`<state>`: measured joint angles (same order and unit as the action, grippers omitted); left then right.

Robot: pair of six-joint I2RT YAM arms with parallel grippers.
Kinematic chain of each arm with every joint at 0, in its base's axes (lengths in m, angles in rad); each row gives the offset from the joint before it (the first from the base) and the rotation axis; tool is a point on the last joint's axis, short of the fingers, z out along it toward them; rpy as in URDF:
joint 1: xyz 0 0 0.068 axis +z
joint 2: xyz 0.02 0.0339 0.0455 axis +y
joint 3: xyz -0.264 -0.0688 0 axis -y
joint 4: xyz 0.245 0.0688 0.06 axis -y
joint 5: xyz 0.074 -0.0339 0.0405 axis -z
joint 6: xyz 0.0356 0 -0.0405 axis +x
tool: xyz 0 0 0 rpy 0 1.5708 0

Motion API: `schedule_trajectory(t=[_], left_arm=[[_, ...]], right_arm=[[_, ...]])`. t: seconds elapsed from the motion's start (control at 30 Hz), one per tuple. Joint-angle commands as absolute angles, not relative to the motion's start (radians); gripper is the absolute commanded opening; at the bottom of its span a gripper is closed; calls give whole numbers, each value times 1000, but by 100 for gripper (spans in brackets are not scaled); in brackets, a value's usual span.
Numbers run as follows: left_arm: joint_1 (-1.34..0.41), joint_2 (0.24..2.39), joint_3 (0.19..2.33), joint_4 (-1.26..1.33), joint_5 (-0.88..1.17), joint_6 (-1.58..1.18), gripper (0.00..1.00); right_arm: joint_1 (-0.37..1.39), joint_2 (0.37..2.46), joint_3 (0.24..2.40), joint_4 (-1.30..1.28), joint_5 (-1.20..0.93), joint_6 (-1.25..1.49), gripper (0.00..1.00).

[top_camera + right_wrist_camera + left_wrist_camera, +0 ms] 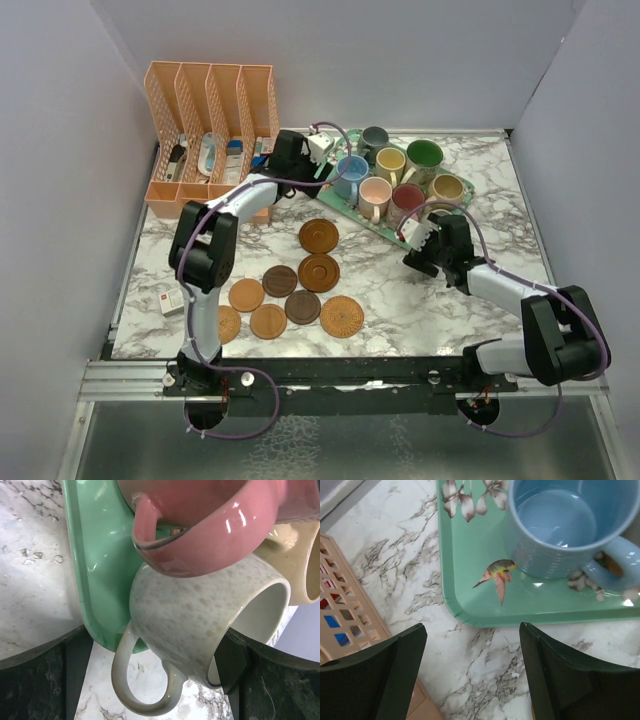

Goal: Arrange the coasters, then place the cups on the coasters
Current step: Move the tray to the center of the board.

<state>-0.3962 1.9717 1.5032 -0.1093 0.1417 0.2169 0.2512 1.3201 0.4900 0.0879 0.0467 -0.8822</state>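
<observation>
Several round tan and brown coasters (318,272) lie loose on the marble at centre left. Cups stand on a teal floral tray (385,228) at the back, among them blue (350,175), pink (375,192) and dark red (407,200). My left gripper (308,168) (472,627) hangs open over bare marble just off the tray's corner (470,570), short of the blue cup (555,525). My right gripper (418,245) (160,635) is open around a cream-white speckled cup (200,615) at the tray's edge (95,555). One finger is at its mouth, the other apart beside the handle.
An orange slotted file organiser (210,130) (345,615) stands at the back left, close beside my left gripper. A small white box (172,300) lies near the table's left edge. The pink cup (200,525) presses close above the cream-white one. Grey walls enclose the table.
</observation>
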Motion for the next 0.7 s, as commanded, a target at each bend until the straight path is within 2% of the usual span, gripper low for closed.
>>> schedule_trajectory(t=[0.0, 0.2, 0.37, 0.5, 0.67], left_arm=[[-385, 2133, 1694, -171, 77, 149, 76], [-390, 2335, 1918, -251, 60, 135, 68], [-390, 2419, 1997, -275, 0, 141, 59], [-390, 2421, 1949, -306, -28, 170, 54], [-388, 2350, 1786, -305, -65, 210, 50]], right_arm=[[209, 1363, 560, 197, 153, -866, 97], [188, 1405, 596, 192, 174, -859, 97], [167, 1424, 629, 172, 173, -864, 97], [154, 1456, 667, 155, 170, -858, 97], [145, 1517, 696, 172, 184, -835, 96]])
